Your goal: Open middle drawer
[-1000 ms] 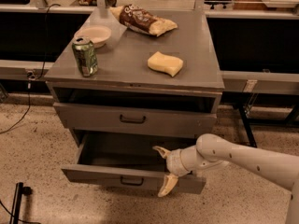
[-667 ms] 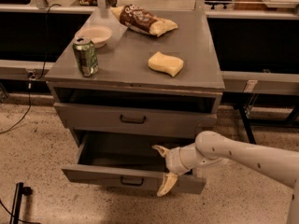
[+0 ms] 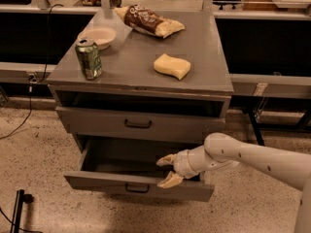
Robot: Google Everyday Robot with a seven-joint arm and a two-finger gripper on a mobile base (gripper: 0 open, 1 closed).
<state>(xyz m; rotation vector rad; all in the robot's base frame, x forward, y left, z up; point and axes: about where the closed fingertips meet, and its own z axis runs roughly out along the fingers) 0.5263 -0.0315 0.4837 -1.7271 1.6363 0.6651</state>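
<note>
The middle drawer (image 3: 97, 181) is pulled out of the grey cabinet, and its inside shows dark. Its low flat front has a small dark bar handle (image 3: 137, 188) at the centre. My gripper (image 3: 167, 171) is at the drawer's front edge, just right of the handle. Its two pale fingers are spread apart, one (image 3: 165, 160) over the drawer's inside and one (image 3: 170, 180) at the top of the front. It holds nothing. The white arm (image 3: 252, 159) comes in from the right.
Above it, a taller drawer front (image 3: 138, 124) with a larger handle is slightly open. The cabinet top (image 3: 131, 62) carries a green can (image 3: 89, 58), a white bowl (image 3: 99, 35), a yellow sponge (image 3: 172, 66) and a brown snack bag (image 3: 148, 21). A speckled floor lies around, with cables at left.
The drawer stays pulled out by the same amount. The gripper's lower finger sits a little higher than before, no longer hanging down over the drawer front.
</note>
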